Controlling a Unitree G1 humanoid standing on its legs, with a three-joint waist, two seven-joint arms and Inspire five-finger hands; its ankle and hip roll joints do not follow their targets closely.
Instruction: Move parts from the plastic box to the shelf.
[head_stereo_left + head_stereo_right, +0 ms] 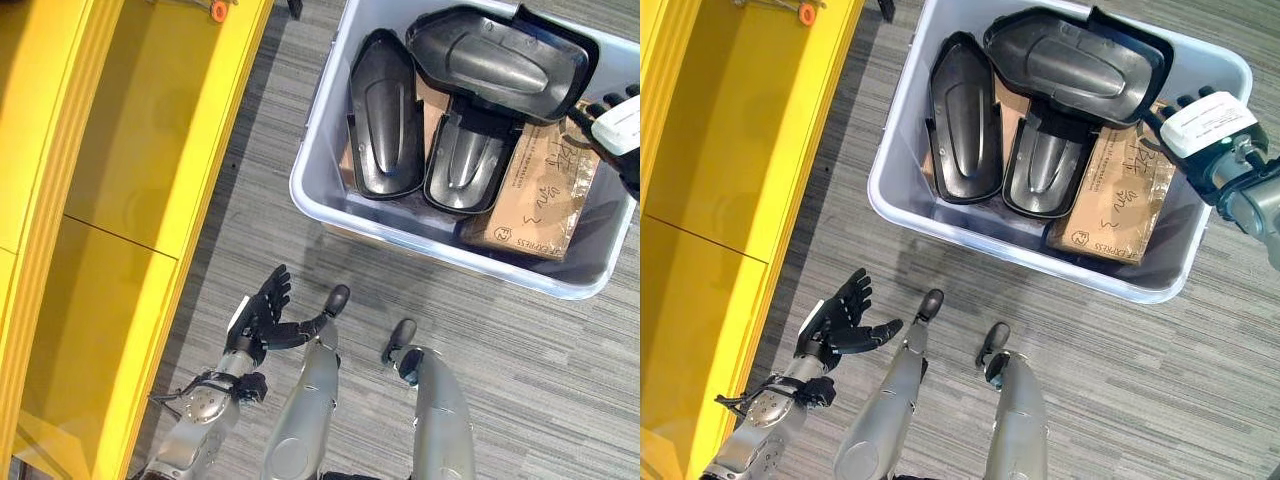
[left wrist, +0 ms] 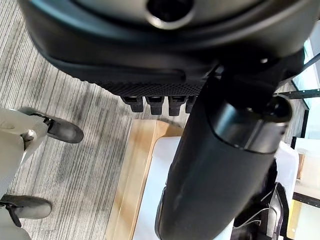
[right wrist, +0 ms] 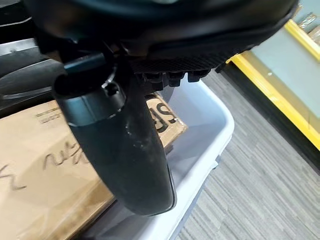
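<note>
The plastic box (image 1: 902, 215) sits on a tan stand beside the yellow shelf (image 1: 130, 190). It holds three dark moulded shell parts: one long shell (image 1: 962, 120) by the wall nearest the shelf, a second (image 1: 1040, 165) next to it, and a larger cover (image 1: 1075, 62) lying across their far ends. A cardboard package (image 1: 1120, 200) lies beside them. Your right hand (image 1: 1205, 125) hangs at the box's far side, over the package and near the large cover; its fingers are extended and hold nothing. Your left hand (image 1: 845, 315) hovers low over the carpet between shelf and box, fingers spread, empty. The step in hand appears to be the reach for a first part. Next, you likely need to lower the right hand onto the large cover's edge and close on it.
</note>
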